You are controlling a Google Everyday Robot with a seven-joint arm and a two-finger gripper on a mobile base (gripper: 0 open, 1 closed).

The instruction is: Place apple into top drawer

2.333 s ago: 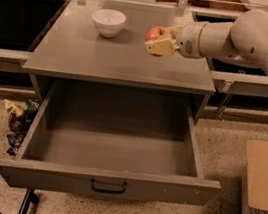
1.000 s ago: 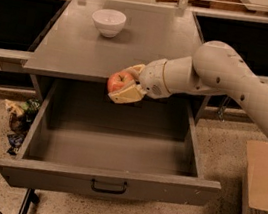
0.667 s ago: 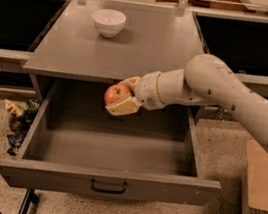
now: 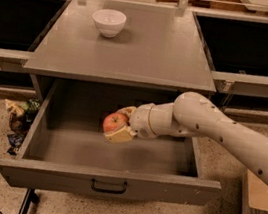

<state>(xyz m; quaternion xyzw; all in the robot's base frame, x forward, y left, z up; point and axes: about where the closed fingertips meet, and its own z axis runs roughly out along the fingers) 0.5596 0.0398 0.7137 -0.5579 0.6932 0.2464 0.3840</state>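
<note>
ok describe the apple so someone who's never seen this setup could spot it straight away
Find the grey cabinet with its top drawer pulled open at the front. Over the drawer's middle, the robot's gripper reaches in, holding the apple between its fingers. It is the only small round red-orange thing here; the white bowl sits up on the cabinet top.

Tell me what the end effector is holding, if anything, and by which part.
The end effector grips the apple across its body, one finger beneath it and one at its upper right, over the open top drawer.
</note>
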